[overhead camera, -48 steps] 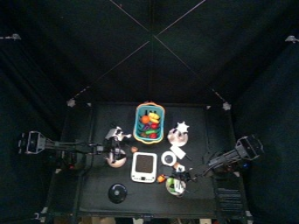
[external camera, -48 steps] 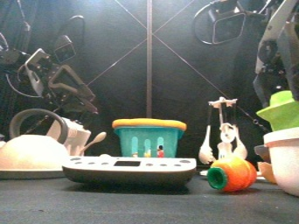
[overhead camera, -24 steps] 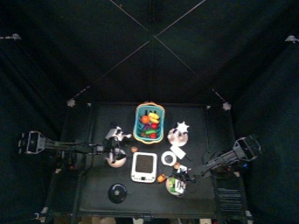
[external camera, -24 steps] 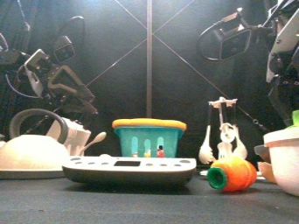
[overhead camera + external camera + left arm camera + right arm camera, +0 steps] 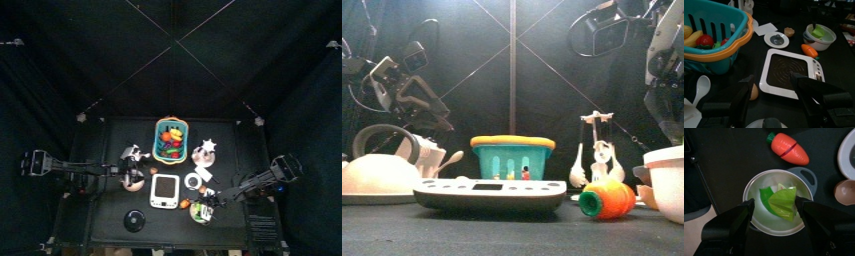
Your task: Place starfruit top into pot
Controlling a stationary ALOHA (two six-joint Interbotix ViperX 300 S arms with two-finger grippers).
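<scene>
Green against the white pot (image 5: pixel 753 187), the starfruit top (image 5: pixel 785 204) lies inside it in the right wrist view, leaning on a darker green piece. We read its long axis as running across the bowl, with the narrow pointed end aimed at the rim on the side away from the orange carrot (image 5: pixel 788 150). The right gripper (image 5: pixel 774 203) hangs over the pot with its jaws apart, one on each side of the piece and touching nothing. In the left wrist view the left gripper (image 5: pixel 774 100) hovers over a white tablet (image 5: pixel 791 70) with its jaws also spread and empty. The same pot stands beyond the tablet, near the carrot, with green showing over its rim, and the green basket (image 5: pixel 724 45) is off to one side. From the front we see only the pot's white wall at the right edge of the counter (image 5: pixel 502 235). Nothing green rises above the rim, whereas a second ago the piece was held high over it; the right arm hangs above. From the top, the right arm reaches a little further toward the pot than before, while the left arm rests as it was beside the basket.
</scene>
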